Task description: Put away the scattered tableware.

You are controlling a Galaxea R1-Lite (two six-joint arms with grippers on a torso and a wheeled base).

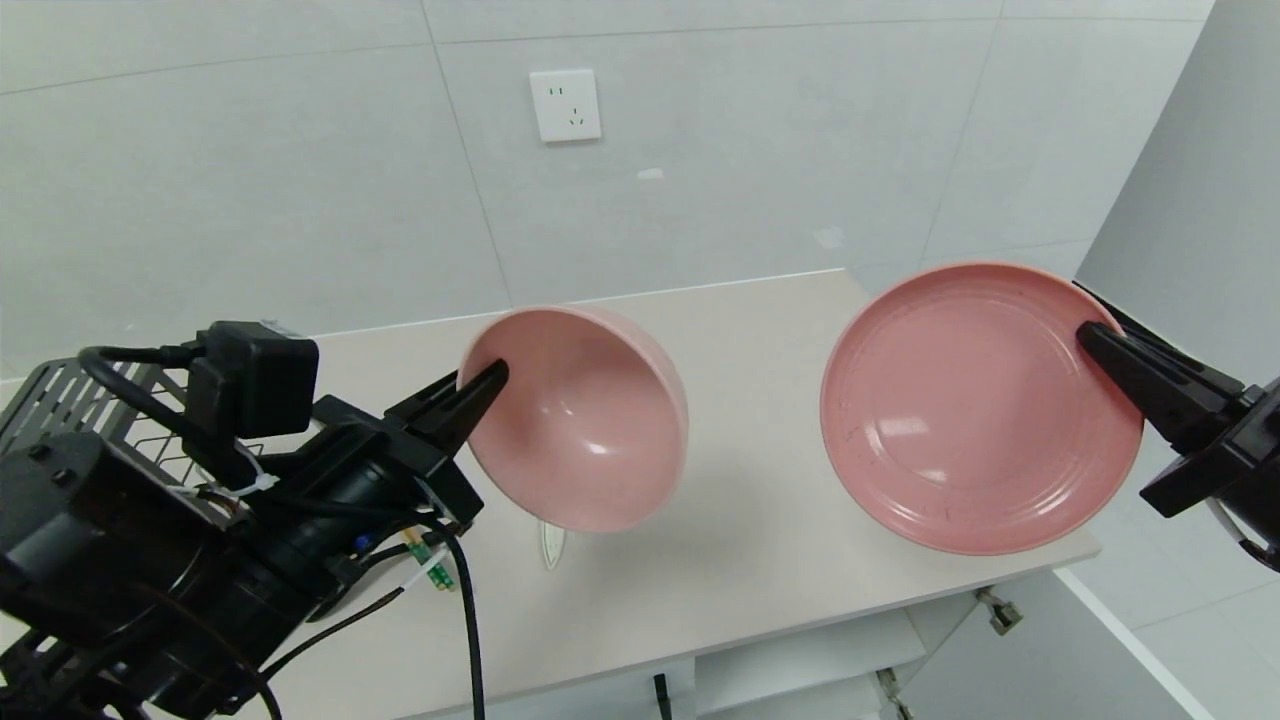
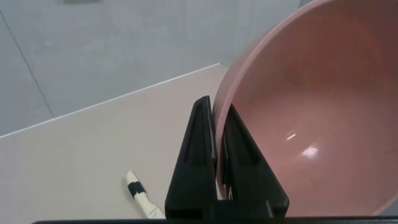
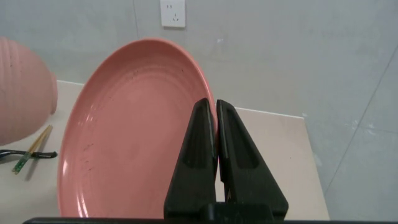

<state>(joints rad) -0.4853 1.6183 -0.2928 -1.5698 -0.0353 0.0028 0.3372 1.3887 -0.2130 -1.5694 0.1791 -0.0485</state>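
My left gripper (image 1: 487,377) is shut on the rim of a pink bowl (image 1: 585,430), which hangs tilted above the beige table (image 1: 760,540). From the left wrist, the rim of the bowl (image 2: 311,118) is pinched between the black fingers (image 2: 200,143) of that gripper (image 2: 216,112). My right gripper (image 1: 1092,338) is shut on the rim of a pink plate (image 1: 970,410), held tilted on edge over the table's right end. Seen from the right wrist, the plate (image 3: 130,130) sits clamped in the gripper (image 3: 215,109). A cream spoon handle (image 2: 142,196) lies on the table under the bowl.
A black wire rack (image 1: 60,395) stands at the table's left behind my left arm. Chopsticks (image 3: 31,149) lie on the table (image 3: 273,143) below my left gripper. A tiled wall with a socket (image 1: 565,104) rises behind. The table's front edge drops to shelves below.
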